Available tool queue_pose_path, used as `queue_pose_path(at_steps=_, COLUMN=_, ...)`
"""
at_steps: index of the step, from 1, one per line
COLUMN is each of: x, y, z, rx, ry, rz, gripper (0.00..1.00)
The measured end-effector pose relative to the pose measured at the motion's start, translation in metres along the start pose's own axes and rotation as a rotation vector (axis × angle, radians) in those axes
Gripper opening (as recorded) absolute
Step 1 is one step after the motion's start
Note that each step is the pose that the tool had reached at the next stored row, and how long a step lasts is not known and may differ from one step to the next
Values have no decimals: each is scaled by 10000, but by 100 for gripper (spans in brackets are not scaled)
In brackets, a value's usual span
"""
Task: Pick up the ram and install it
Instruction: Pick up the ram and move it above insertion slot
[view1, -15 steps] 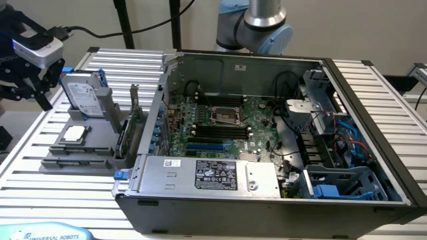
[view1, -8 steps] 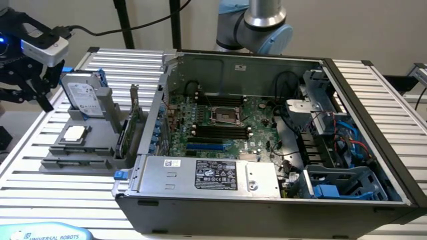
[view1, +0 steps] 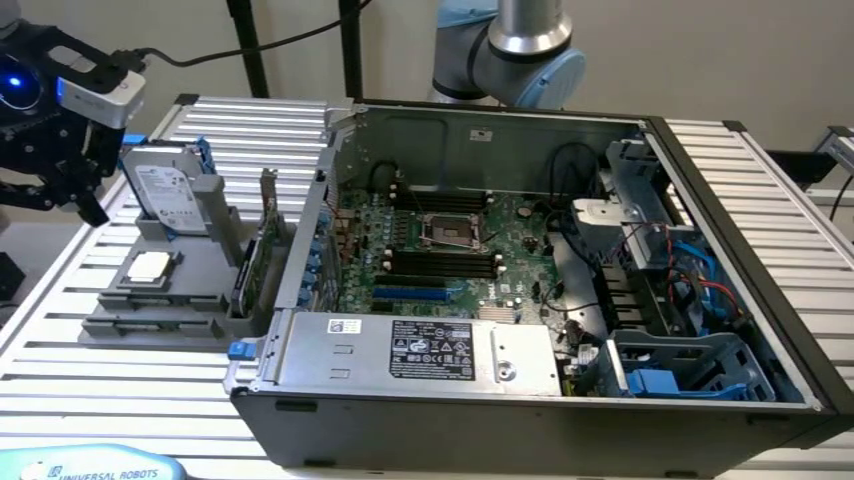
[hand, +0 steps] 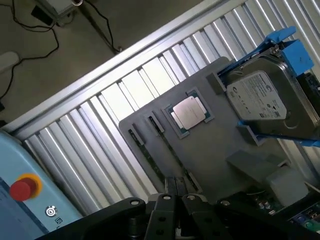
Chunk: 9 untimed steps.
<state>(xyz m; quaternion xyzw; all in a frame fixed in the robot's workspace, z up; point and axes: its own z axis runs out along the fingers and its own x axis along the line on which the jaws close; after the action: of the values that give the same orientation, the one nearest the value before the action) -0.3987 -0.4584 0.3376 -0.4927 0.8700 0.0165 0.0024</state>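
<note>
Gripper: the black two-finger gripper (hand: 176, 186) hangs above the tray's long grooves, at the exterior view's left, well apart from the case
Grip: fingers pressed together, nothing between them
Ram: the long, thin dark-green memory stick (hand: 146, 156) appears to stand on edge in a narrow groove of the tray, near the processor and clear of the fingers
Tray: a flat grey plastic fixture (hand: 225, 145) lying on the ribbed aluminium table (hand: 100, 130)
Processor: a small square silver chip (hand: 189, 112) lying flat in a recess of the tray
Hard drive: a silver box with a white label (hand: 260, 97), propped upright in a blue plastic bracket (hand: 295, 50) at the tray's far end
Expansion card: a green board (view1: 260, 255) standing on edge between the tray and the case
Case: a dark grey open computer case (view1: 534, 420) lying on its side, with the green motherboard (view1: 521, 225) exposed
Memory slots: long black slots (view1: 441, 262) just beside the processor socket, with no stick in them
</note>
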Motion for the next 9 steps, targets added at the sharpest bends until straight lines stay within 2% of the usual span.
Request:
queue_pose_path(at_steps=5, x=1, y=0, z=13, rx=-17, ry=24, rz=-910, gripper=11)
queue_pose_path(at_steps=9, x=0, y=0, z=15, rx=-29, ry=19, rz=-1538, gripper=11)
